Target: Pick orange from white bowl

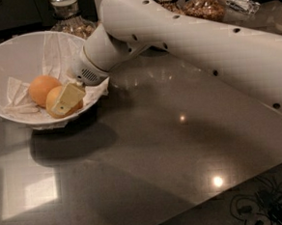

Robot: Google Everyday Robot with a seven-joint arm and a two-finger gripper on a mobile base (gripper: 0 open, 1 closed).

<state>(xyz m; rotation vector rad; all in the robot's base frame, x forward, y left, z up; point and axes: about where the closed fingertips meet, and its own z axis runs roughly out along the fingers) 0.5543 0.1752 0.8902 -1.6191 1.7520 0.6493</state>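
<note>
The white bowl (8, 53) stands at the left on the dark table, lined with crumpled white napkins. Two round fruits lie in it. The paler yellow-orange orange (54, 97) lies at the front of the bowl. The deeper reddish-orange fruit (40, 87) touches it on the left. My gripper (64, 103) reaches down into the bowl from the right at the end of the thick white arm (184, 39). Its cream-coloured tip lies across the front of the orange and hides part of it.
Glass jars of grains stand behind the bowl (69, 15) and along the back (203, 3). The arm spans the right half of the table. The table's front edge runs diagonally at lower right, with cables (263, 205) on the floor beyond it.
</note>
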